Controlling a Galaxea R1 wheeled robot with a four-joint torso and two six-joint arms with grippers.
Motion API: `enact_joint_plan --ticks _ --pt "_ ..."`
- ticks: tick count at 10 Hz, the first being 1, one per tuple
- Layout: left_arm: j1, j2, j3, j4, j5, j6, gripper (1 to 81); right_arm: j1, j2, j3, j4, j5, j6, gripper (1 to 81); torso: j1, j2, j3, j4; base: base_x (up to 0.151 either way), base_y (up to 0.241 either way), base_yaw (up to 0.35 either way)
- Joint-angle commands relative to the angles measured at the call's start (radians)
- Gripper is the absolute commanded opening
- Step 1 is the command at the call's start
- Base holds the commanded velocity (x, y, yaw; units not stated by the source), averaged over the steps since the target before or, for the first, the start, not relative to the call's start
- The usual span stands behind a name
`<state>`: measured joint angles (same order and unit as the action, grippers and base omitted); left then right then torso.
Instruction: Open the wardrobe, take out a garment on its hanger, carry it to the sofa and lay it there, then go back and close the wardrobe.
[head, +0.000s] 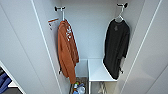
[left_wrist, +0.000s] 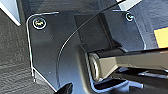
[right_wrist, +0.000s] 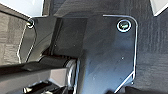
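Inside the open wardrobe (head: 90, 32), we cannot read the white print on the orange top (head: 67, 53), nor the small orange-and-white tag (head: 52, 23) beside it. The clutter (head: 79, 88) on the wardrobe floor is cut off at the frame's edge, its items too blurred for us to identify.

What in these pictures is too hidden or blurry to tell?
- Head view: white print on the orange top, too blurred to read.
- Head view: items on the wardrobe floor, small and cut off by the picture's edge.
- Wrist views: both tools' fingers, indistinct against the dark plate.
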<state>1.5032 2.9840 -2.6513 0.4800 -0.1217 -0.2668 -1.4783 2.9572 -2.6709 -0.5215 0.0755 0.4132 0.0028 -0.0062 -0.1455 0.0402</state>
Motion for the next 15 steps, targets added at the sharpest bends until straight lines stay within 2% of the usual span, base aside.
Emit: enact_joint_plan --ticks 1,7,9,15 --pt "-0.031 0.007 -0.016 -0.046 0.068 -0.002 81.1 -0.061 0.054 0.005 -0.009 -0.046 0.004 81.1 0.0 0.0 0.0 0.0 0.0 0.0 0.0" --pt "-0.03 0.021 -0.022 -0.09 0.1 0.0 81.1 -0.09 0.082 -0.006 -0.011 -0.049 0.004 81.1 -0.001 -0.002 0.001 0.0 0.0 0.0 0.0" --pt "-0.03 0.024 -0.022 -0.09 0.134 -0.002 81.1 -0.093 0.09 -0.006 -0.009 -0.049 0.004 81.1 -0.001 -0.002 0.001 0.0 0.0 0.0 0.0" --pt "-0.019 0.029 -0.022 -0.092 0.132 -0.002 81.1 -0.095 0.093 -0.006 -0.009 -0.049 0.004 81.1 -0.001 -0.002 0.001 0.0 0.012 0.0 0.0"
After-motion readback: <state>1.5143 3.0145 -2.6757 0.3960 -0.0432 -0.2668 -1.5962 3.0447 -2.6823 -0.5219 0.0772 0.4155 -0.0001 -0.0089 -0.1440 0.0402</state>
